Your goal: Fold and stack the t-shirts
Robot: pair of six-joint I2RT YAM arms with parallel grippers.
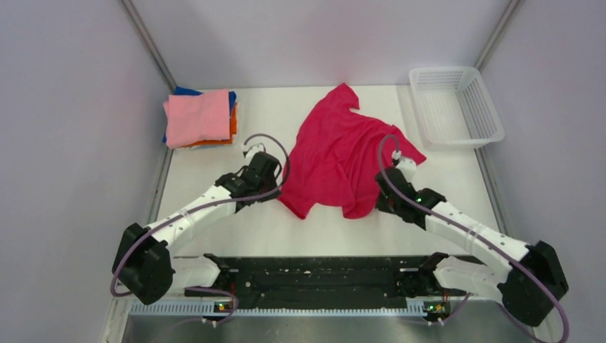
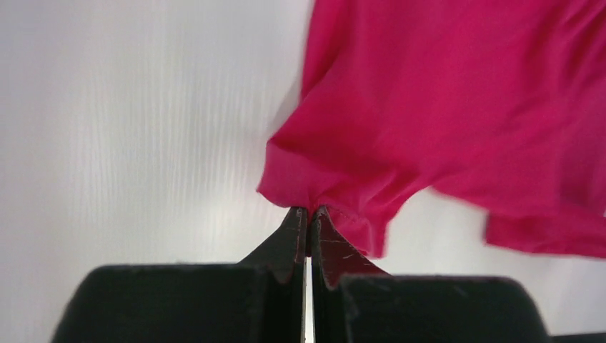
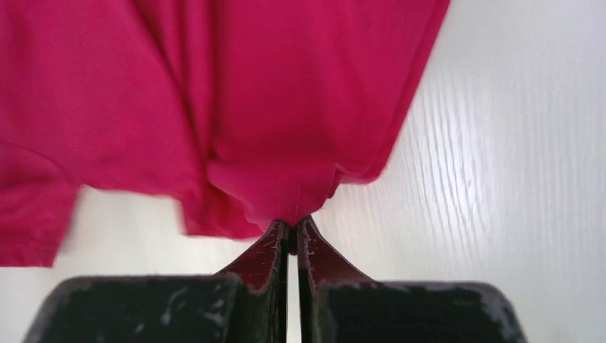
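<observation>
The crimson-red t-shirt lies crumpled in the middle of the table. My left gripper is shut on its left edge; the left wrist view shows the hem pinched between my closed fingertips. My right gripper is shut on its right lower edge; the right wrist view shows the cloth pinched at the fingertips. A stack of folded shirts, light pink on top with orange, blue and white under it, sits at the back left.
A white plastic mesh basket stands at the back right corner. Grey walls close in the table on left, right and back. The black rail of the arm bases runs along the near edge.
</observation>
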